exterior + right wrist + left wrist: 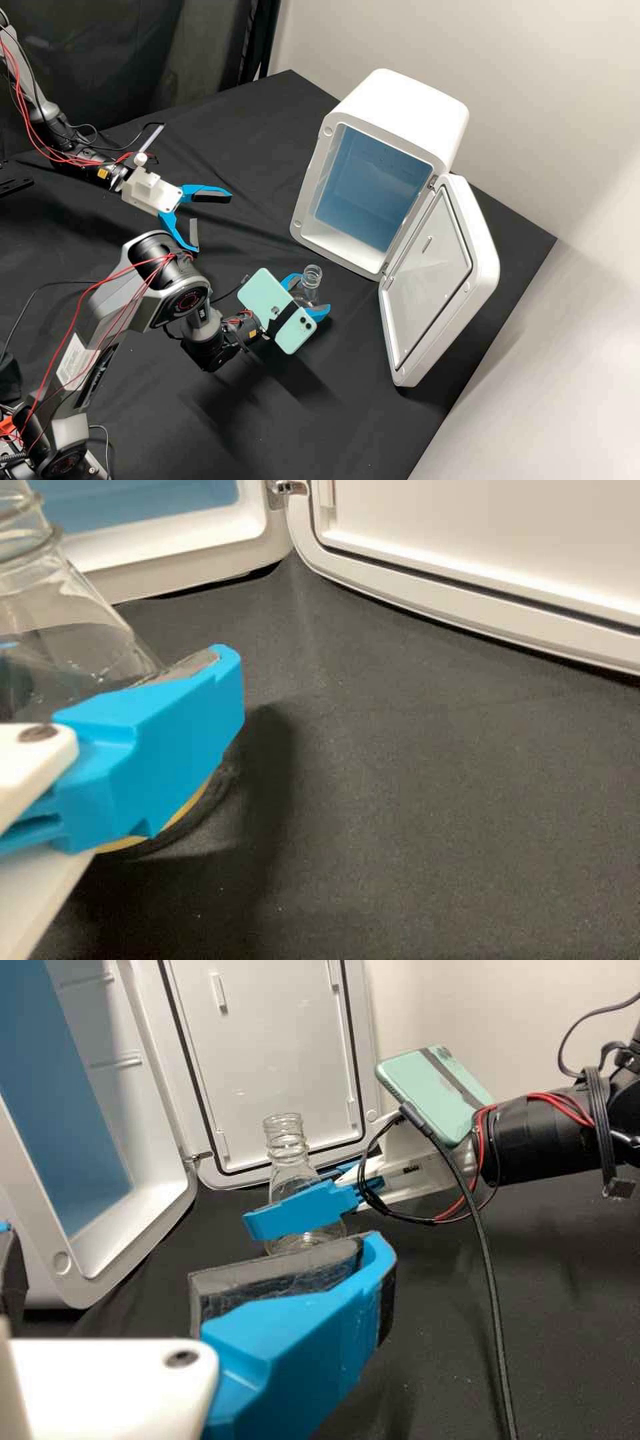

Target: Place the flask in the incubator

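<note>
Your right gripper (305,297) is pinching the flask (311,275) low on its body. The flask stands upright on the black bench (267,413), just in front of the open incubator (407,107) and near its door (460,267). Your left gripper (208,221) hangs over the bench farther back, its fingers spread wide with nothing between them.
</note>
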Available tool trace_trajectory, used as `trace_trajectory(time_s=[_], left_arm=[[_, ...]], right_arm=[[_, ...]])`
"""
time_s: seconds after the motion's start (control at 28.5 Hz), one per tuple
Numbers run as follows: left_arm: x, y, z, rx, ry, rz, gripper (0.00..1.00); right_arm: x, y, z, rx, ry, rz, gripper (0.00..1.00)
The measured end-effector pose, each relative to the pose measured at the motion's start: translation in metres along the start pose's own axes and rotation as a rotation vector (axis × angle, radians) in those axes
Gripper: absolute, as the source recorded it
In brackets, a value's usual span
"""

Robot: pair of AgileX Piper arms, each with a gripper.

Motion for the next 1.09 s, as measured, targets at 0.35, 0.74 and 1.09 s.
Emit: trace_trajectory(time_s=[0.35, 0.74, 1.09], left_arm=[[0.0, 0.0, 0.0, 0.0, 0.0, 0.0, 1.0], [0.0, 0.0, 0.0, 0.0, 0.0, 0.0, 1.0], [0.0, -0.0009, 0.003, 0.001, -0.007, -0.007, 1.0]], right_arm=[[0.0, -0.002, -0.002, -0.01, -0.004, 0.006, 0.0], [0.001, -0.005, -0.006, -0.025, -0.005, 0.012, 0.0], [0.022, -0.002, -0.009, -0.027, 0.011, 0.025, 0.0]])
